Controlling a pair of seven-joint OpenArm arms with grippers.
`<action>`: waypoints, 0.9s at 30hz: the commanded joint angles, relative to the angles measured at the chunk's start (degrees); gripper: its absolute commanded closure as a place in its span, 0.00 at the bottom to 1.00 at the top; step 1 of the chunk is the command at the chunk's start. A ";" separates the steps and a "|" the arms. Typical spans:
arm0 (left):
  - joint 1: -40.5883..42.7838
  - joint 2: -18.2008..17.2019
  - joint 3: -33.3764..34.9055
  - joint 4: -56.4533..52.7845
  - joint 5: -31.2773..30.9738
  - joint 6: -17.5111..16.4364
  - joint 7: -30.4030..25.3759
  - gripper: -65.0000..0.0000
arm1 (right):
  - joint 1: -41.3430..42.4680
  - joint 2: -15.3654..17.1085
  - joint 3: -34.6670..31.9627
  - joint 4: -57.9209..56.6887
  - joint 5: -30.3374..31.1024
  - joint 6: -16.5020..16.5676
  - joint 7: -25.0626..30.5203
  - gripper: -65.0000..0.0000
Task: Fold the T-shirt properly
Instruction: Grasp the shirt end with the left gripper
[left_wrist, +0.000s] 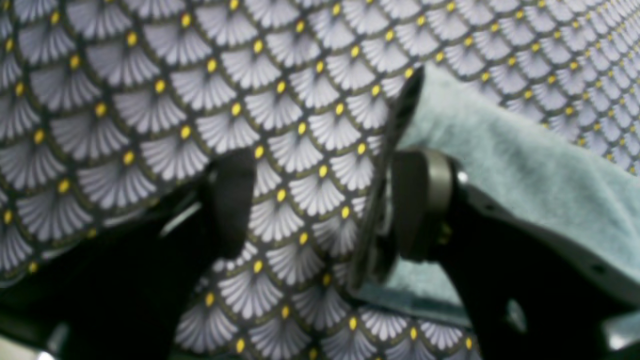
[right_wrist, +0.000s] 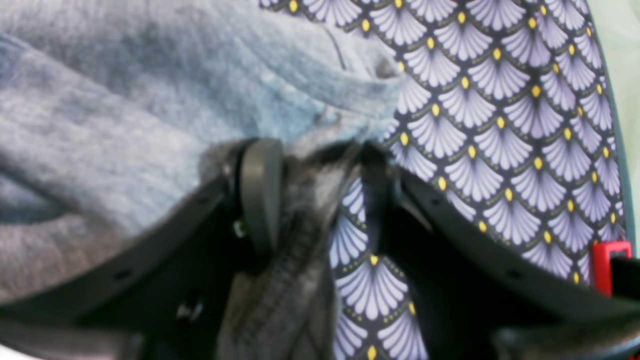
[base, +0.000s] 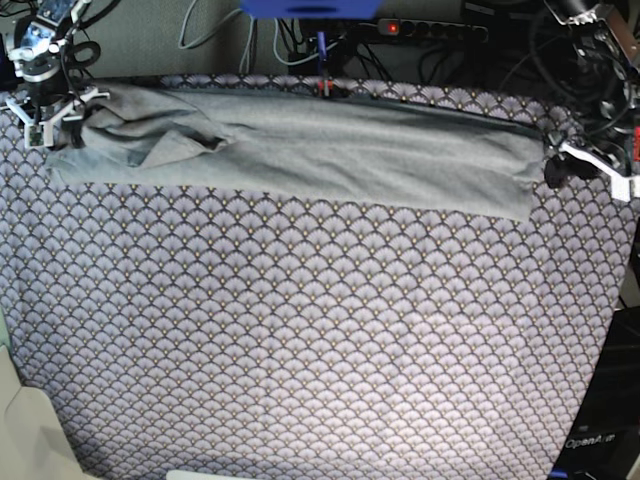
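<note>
Long and low across the far side of the counter: the T-shirt (base: 330, 150), stretched out as one narrow grey band on the patterned cloth (base: 320, 340). Long axis running side to side, from one arm to the other (sleeve end rumpled, on the base view's left).

Over at that rumpled end, the right end effector (right_wrist: 320, 190), right on top of the fabric. Grey hem bunched up between its jaws and hanging down through them. Moderately parted, with cloth pattern showing in the gap. Pinched or merely draped? Cannot tell from here.

At the opposite end, the left end effector (left_wrist: 325, 200), jaws standing wide. Mostly patterned cloth between them. Shirt edge just beside one finger, showing inside the gap.

So, both arms at the two short ends, neither clearly nearer. Probably a matter now of shifting the left inward along the band's axis (to take that end) and, by the look of it, bringing both ends toward the near side together.
</note>
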 joint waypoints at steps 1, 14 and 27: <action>-0.81 -0.83 0.89 0.89 -1.81 -0.50 -1.45 0.35 | 0.17 0.74 0.15 0.68 0.53 -0.21 0.96 0.58; -1.07 0.75 6.16 0.27 -1.54 -0.50 -1.72 0.35 | 0.17 0.74 0.15 0.68 0.53 -0.21 0.96 0.58; -2.13 1.02 6.25 -8.34 -2.25 -0.50 -1.45 0.35 | 0.00 0.65 -1.87 0.68 0.53 -0.21 0.96 0.58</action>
